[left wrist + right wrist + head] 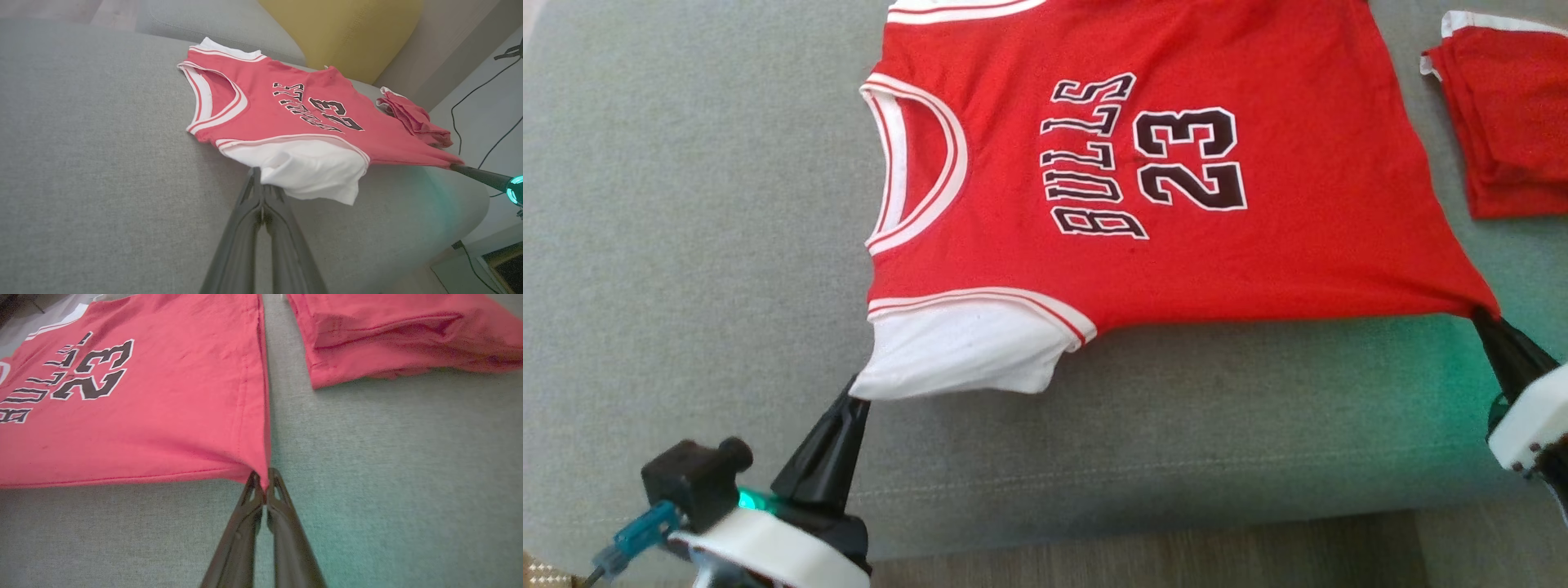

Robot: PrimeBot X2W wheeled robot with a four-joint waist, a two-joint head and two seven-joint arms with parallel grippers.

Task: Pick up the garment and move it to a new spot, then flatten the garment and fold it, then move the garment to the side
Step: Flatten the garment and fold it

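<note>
Nearest: left gripper (261, 188), its two long dark fingers pinching shut on the white sleeve corner of the red basketball jersey (1258, 204); right gripper (263, 479) clamping the hem corner of the same jersey; black white-outlined lettering reading "BULLS" and "23"; jersey lying spread front-up on the grey fabric sofa cushion (686, 245), stretching taut between both grippers; white-and-red striped trim edging neck and armhole; folded red cloth pile (1511, 122) lying beyond the hem, apart; yellow cushion (347, 32) standing farthest.
</note>
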